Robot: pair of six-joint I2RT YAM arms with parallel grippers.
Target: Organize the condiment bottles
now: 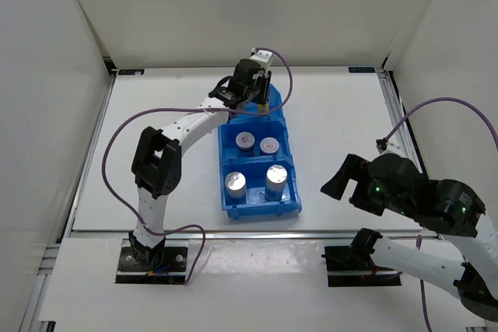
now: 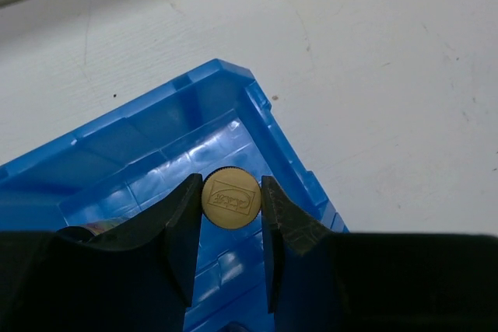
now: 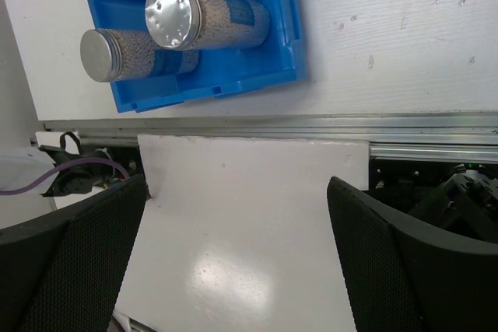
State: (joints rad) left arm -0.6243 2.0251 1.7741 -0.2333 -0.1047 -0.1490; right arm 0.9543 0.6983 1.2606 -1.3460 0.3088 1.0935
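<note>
**Lowering a gold-capped bottle into the far compartment**

The left claw (image 2: 231, 227) is closed on a gold-capped bottle (image 2: 230, 198), one finger pressed to each side of the cap, and holds it over the far compartment of the blue bin (image 1: 229, 139). Directly below the claw lies that compartment's floor; its far corner wall is just beyond the fingertips. Behind the claw, toward the arm bases, the middle compartment holds two white-lidded jars (image 1: 246, 141) and the nearest one two silver-topped cylinders (image 1: 236, 183). The right claw (image 3: 237, 246) hangs wide open, holding nothing, above the near edge of the surface (image 1: 342, 122).

To finish well, I would keep the bottle upright, lower it straight down clear of the walls, and release only once its base seems seated.
</note>
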